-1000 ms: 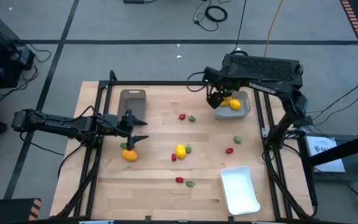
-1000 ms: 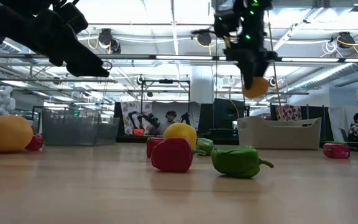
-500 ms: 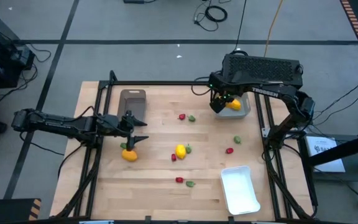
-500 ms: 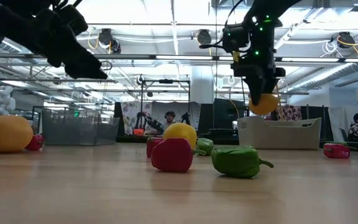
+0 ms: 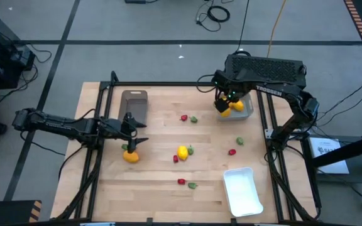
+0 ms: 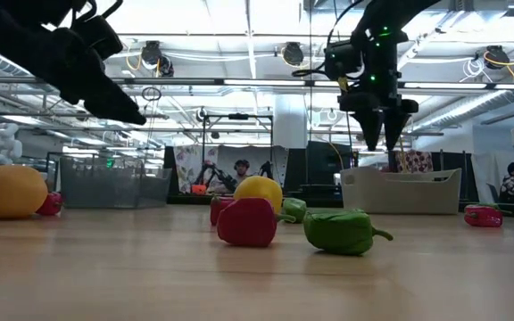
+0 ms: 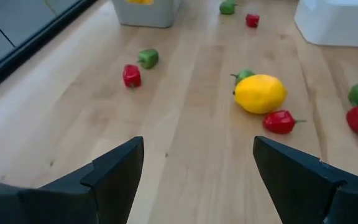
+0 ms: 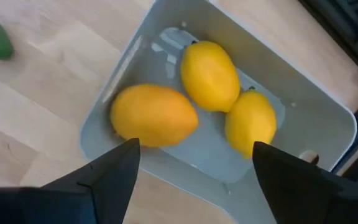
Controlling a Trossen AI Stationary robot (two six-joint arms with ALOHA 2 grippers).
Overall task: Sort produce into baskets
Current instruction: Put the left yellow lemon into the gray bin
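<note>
My right gripper (image 5: pixel 230 100) hangs open and empty just above the light grey-blue tray (image 5: pixel 247 112) at the far right; it also shows in the low view (image 6: pixel 384 134). In the right wrist view the tray (image 8: pixel 316 118) holds an orange citrus (image 8: pixel 154 115) and two yellow citrus fruits (image 8: pixel 209 74). My left gripper (image 5: pixel 142 132) is open and empty at the left, just beyond an orange citrus (image 5: pixel 131 156) that rests on the table. A yellow citrus (image 5: pixel 182 152) lies mid-table and also shows in the left wrist view (image 7: pixel 260 93).
A brown-grey tray (image 5: pixel 134 103) stands at the far left and a white tray (image 5: pixel 241 190) at the near right. Small red (image 5: pixel 184 117) and green (image 5: pixel 240 141) pieces lie scattered across the table's middle. Black rails run along the table's left and right sides.
My right gripper has come down a little over the grey-blue tray and has opened. It has let go of the orange citrus, which now lies in the tray beside the two yellow ones.
</note>
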